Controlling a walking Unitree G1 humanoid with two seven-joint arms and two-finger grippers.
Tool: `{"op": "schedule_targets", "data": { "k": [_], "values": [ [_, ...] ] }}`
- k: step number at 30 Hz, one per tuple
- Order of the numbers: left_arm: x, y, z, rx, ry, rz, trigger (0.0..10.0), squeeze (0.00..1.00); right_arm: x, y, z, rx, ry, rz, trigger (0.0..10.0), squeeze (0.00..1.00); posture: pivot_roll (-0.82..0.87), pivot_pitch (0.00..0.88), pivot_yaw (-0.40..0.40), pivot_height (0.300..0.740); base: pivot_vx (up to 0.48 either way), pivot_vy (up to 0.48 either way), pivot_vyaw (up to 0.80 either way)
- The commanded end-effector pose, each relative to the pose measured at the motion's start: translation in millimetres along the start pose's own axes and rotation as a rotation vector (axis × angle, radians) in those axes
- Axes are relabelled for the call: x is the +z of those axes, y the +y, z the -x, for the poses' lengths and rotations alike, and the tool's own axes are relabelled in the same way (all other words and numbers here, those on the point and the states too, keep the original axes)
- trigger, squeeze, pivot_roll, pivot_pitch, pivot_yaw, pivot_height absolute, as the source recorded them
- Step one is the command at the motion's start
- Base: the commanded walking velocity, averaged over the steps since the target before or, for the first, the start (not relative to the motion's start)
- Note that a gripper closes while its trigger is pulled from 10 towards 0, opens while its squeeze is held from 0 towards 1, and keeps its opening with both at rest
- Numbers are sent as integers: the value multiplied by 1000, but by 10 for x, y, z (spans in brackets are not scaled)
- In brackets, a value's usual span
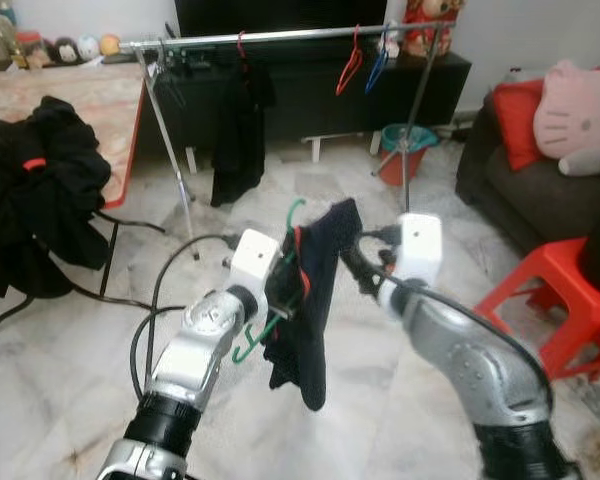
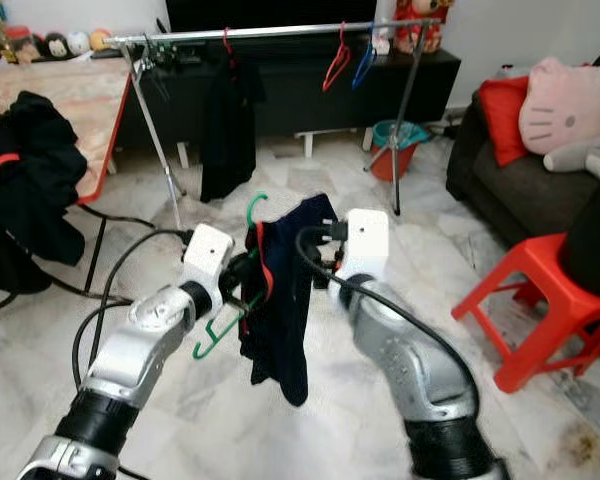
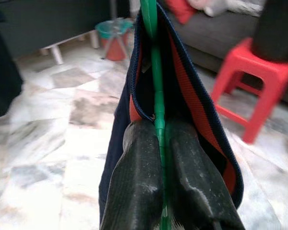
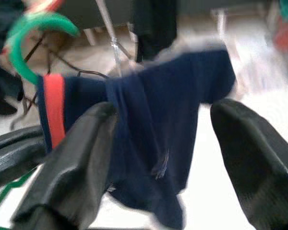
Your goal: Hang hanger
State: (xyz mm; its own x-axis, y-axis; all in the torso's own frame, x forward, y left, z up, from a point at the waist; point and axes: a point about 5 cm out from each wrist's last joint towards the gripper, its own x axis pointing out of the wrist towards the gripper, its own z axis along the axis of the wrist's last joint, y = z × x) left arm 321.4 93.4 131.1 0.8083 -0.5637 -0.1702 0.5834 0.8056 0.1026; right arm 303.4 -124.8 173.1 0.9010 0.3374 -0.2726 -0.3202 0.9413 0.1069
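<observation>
We are clamping the green hanger point(image 3: 157, 103) in our left tool point(image 3: 165, 184); our right tool point(image 4: 182, 158) is gaping empty beside the shirt point(image 1: 305, 300), which could be slipping off before reaching the rail point(image 1: 280, 38).

No text, label, brand, number or sign can be read on anything in these views.

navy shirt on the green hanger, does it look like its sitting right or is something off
It looks askew. The navy shirt is bunched on the green hanger, drooping in a narrow fold rather than spread, and the hanger sits tilted. The left gripper is clamped on the hanger; the right gripper is open beside the cloth.
</observation>
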Motion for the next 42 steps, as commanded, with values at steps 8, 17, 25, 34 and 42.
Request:
{"op": "schedule_targets", "data": {
  "k": [8,17,25,34,42],
  "values": [
    [130,-230,100,-289,-69,-88,10000,0,144,150,250,563,-66,354,10000,0,89,0,-41,732,0,0,0],
    [77,-213,216,-404,-21,-106,10000,0,-104,-97,364,797,87,499,10000,0,99,0,-37,732,0,0,0],
    [23,-166,282,-404,2,-97,10000,0,362,-252,393,801,-169,390,10000,0,95,0,-32,732,0,0,0],
    [-23,-192,414,-524,51,-92,10000,0,255,-461,454,875,-72,425,10000,0,98,0,-31,732,0,0,0],
    [-97,-152,568,-607,126,-102,10000,0,28,-848,526,875,120,409,10000,1000,108,0,-27,732,0,0,0]
  ]
}}
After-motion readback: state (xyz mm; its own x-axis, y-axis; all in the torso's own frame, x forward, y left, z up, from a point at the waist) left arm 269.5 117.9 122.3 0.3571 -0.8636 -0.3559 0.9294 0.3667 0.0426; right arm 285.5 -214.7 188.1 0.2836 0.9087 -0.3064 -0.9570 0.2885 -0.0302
